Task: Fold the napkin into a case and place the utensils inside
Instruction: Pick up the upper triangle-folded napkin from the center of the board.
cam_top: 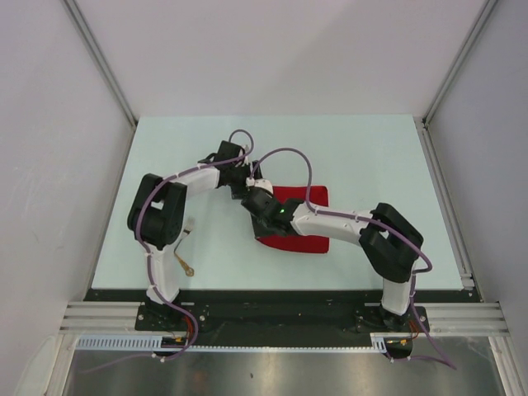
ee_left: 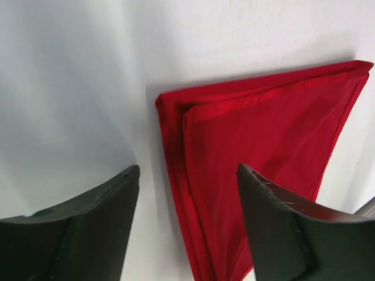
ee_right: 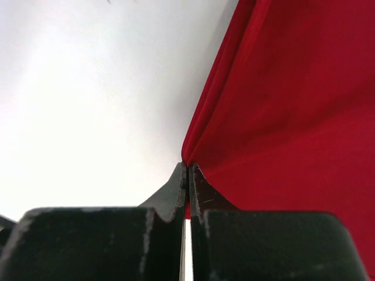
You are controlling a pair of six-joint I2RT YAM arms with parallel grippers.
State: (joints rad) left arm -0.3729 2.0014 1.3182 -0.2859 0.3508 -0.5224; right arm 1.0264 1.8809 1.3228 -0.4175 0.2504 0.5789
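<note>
Pale table [cam_top: 371,148] from above. Mid-table, folded red napkin [cam_top: 301,241]. Right gripper [ee_right: 187,170] pinched tight on napkin's left edge. Left gripper [ee_left: 187,170] spread wide over a corner, holding nothing. Near left arm's base, slim gold utensil [cam_top: 186,265], well apart from napkin.

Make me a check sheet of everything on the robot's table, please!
Surface: pale smooth tabletop.
Job's things: bright red cloth napkin, folded, with layered edges showing; slim gold metal utensil at the table's near left, apart from the napkin.
Clutter: nothing seen.
Grippers: left gripper open over the napkin's edge, holding nothing; right gripper shut on the napkin's edge.
Cables: purple cables loop along both arms.
Surroundings: white walls, metal rails at the corners.
</note>
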